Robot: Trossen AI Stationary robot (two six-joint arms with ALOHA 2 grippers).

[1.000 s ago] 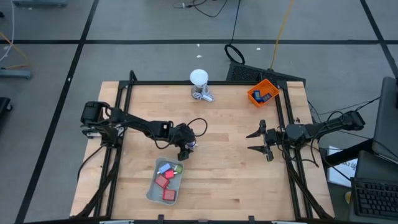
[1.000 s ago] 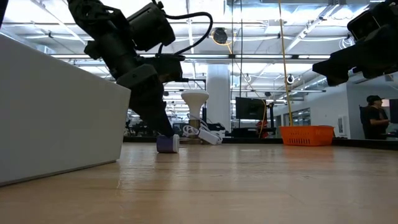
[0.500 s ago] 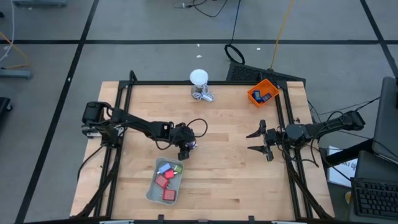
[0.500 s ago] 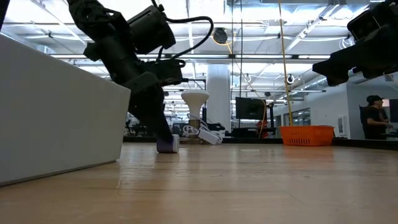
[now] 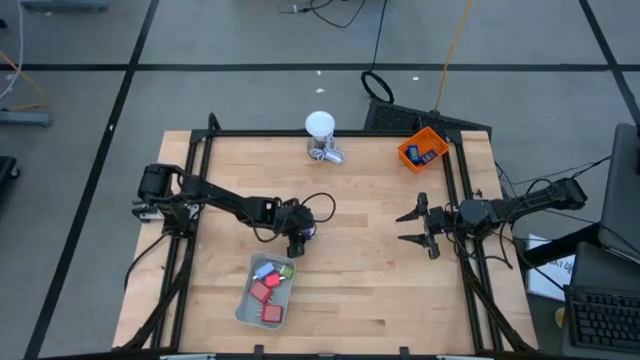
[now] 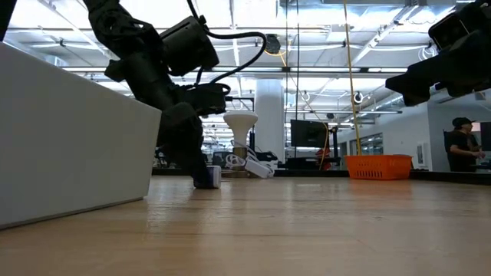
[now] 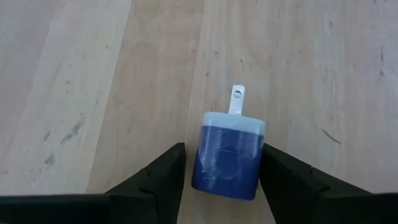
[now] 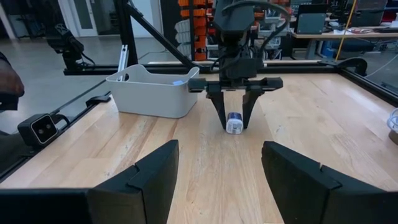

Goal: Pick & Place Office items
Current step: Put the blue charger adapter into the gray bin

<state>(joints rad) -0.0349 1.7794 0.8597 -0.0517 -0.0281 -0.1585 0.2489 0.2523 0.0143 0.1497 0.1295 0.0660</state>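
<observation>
The left gripper (image 7: 224, 171) is reaching down at the middle of the wooden surface (image 5: 370, 280), its fingers apart on either side of a small blue plug-shaped charger with a pale cap and metal prong (image 7: 228, 154) lying on the wood, not yet clamped. The right gripper (image 5: 412, 227) is hovering near the surface's right edge, fingers spread wide. Red and light-blue pieces (image 5: 268, 290) are sitting in the pale grey tray (image 5: 245, 312) near the front edge.

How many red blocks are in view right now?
3, all in the grey tray at the table's near edge: two red blocks mid-tray, another red block at its near end. Others may be hidden underneath.
</observation>
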